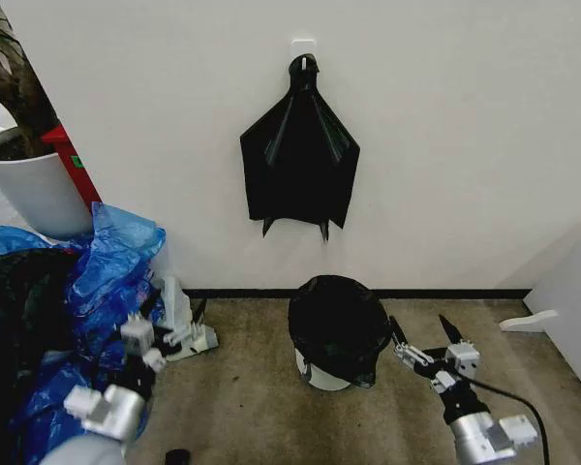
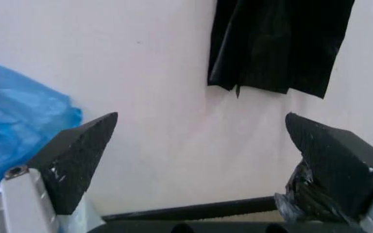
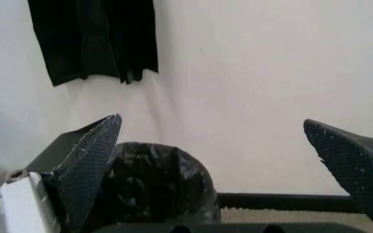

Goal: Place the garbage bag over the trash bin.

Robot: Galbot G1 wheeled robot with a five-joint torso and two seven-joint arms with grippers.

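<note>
Covering the trash bin (image 1: 321, 376), the garbage bag (image 1: 339, 325) drapes over its rim.

The head view looks forward and down from above at a white wall (image 1: 445, 145) and the carpet at its foot, taking in both arms at the lower corners; the left wrist view looks low along the floor between its own fingers (image 2: 76, 165) toward that wall, close to it; the right wrist view faces the same way; all three share the black bundle (image 1: 300, 155) hanging on the wall.
</note>
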